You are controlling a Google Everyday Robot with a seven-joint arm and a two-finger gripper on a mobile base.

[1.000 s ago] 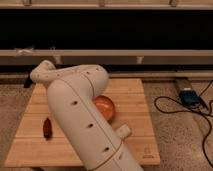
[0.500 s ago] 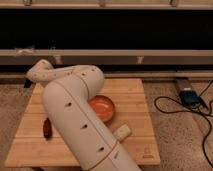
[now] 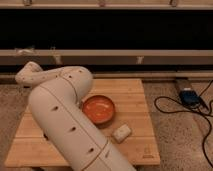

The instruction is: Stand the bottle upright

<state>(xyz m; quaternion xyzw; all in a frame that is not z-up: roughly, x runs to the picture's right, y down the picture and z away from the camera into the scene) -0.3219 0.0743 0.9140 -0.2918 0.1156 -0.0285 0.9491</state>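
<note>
- Because it is lying on its side rather than on its base, the bottle (image 3: 121, 133) is resting low on the wooden board (image 3: 131, 95), near the front edge and right of centre. This is the pose the task is asking to correct. Which end is carrying the cap I cannot tell.
- The orange bowl (image 3: 98, 109) is sitting upright near the board's middle, just beside the bottle's rear-left side. The two seem to be lying apart, though the gap is slight. The bowl is crowding that flank and leaving the bottle's front and right sides free for an approach.
- The robot arm (image 3: 65, 125) is filling the board's left half from the bottom edge upward, then bending toward a rounded link (image 3: 27, 75) at the upper left. It is hiding whatever is lying beneath it.
- The gripper is not showing; it is sitting somewhere past that bend or behind the arm, well apart from the bottle. Its jaws are standing wide, and the bottle is lying free, so they are not holding it.
- Judging by this, the reach is not yet under way, and the bowl is likely limiting how the bottle can be tipped up.
- A blue device (image 3: 189, 95) and black cables (image 3: 165, 107) are lying on the floor to the right, off the board.
</note>
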